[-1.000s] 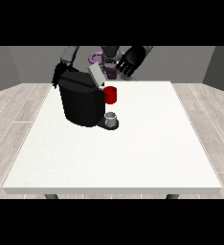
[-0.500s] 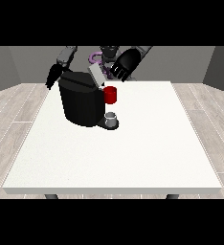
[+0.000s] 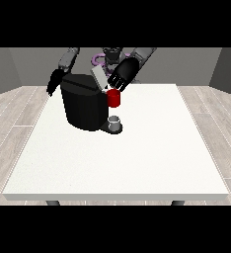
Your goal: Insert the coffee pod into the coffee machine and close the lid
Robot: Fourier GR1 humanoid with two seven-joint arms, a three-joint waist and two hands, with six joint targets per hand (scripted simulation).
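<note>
The black coffee machine [image 3: 85, 106] stands on the white table [image 3: 137, 148], left of the middle. Its grey lid [image 3: 97, 77] is tilted up at the top. Below the lid, a red round pod holder [image 3: 114, 98] sticks out at the front, and a small silver cup [image 3: 115, 122] stands under it. The hand at the view's right [image 3: 122, 73] hovers just right of the raised lid, fingers pointing down at the red holder. The hand at the view's left [image 3: 54, 82] hangs beside the machine's far left corner, holding nothing. No coffee pod shows apart from these.
The robot's body [image 3: 110, 53] is behind the table's far edge, with a purple ring-shaped part [image 3: 97, 60] on it. Grey wood floor [image 3: 9, 128] surrounds the table.
The hand at the view's right has moved down and to the left, closer to the lid and the red holder. The lid, machine and other hand stay about where they were.
</note>
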